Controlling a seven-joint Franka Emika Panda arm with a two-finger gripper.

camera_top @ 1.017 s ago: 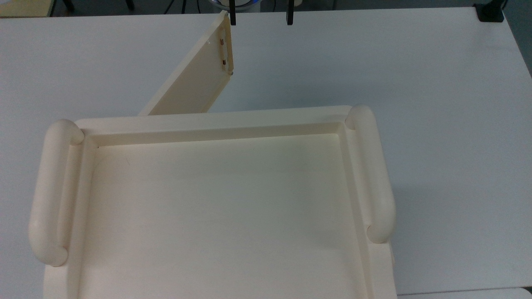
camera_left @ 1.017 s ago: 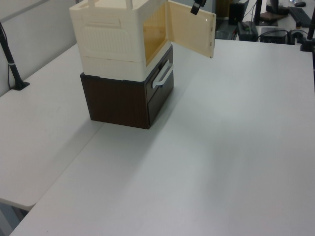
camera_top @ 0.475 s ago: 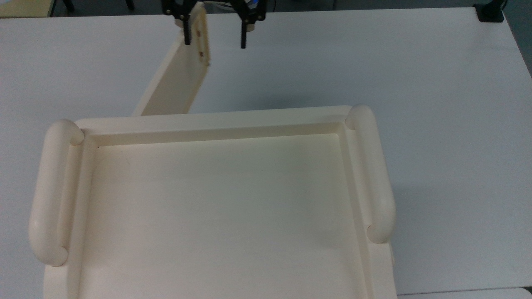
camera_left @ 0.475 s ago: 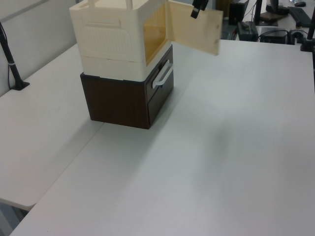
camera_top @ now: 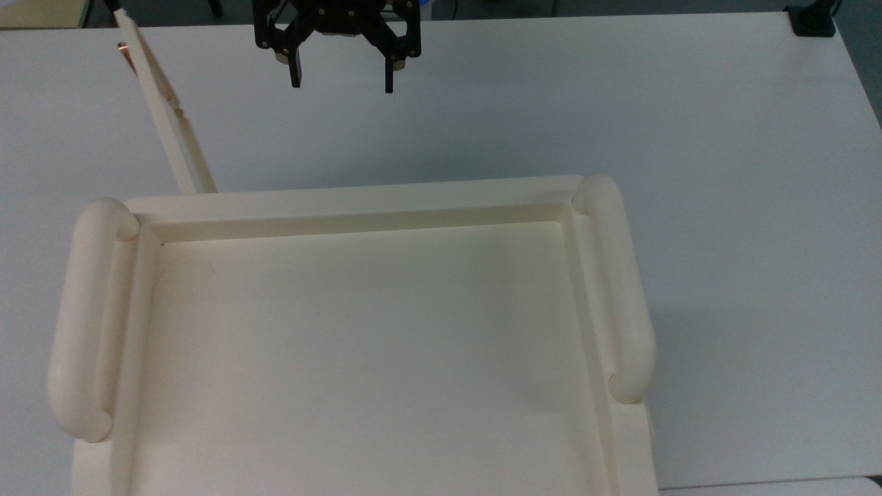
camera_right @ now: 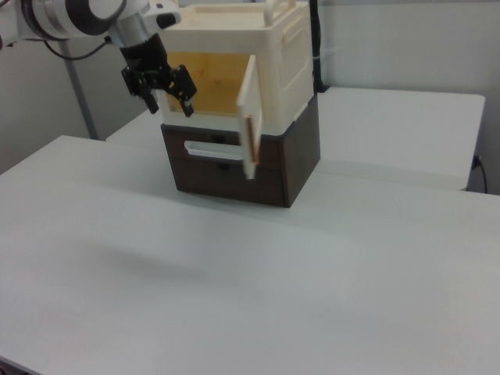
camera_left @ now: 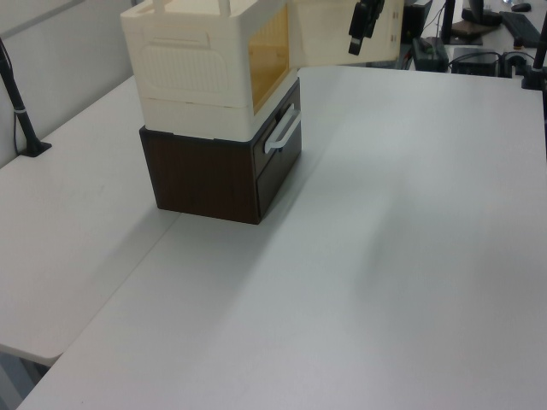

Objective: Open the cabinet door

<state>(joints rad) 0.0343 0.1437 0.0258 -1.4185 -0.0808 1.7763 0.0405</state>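
- The tool hangs near the top centre of the top view with its two fingers spread apart and nothing between them; in the right view it sits in the upper left, in front of the yellowish opening of the cream cabinet.
- The cabinet door is swung wide, seen nearly edge-on in the top view's upper left, running from the cabinet's front corner up toward the frame's top edge. In the right view it stands out from the opening, hinged on the side nearer the frame's centre, with coppery fittings along its free edge.
- Judged from this, the door looks open and the job is about done.
- Risk: the door hangs free, so it may swing on its own or drift back toward shut, since nothing holds it.
- Risk: the tool is well apart from the door but close to the cabinet's open front; a careless pull-away toward the door's side could clip the panel or the cabinet rim.
- Around: the cream cabinet sits on a dark brown drawer unit with a pale handle, all on a white counter.
- The recessed top with thick rounded tube handles takes the lower part of the top view; nothing lies in the tool's way over the counter.
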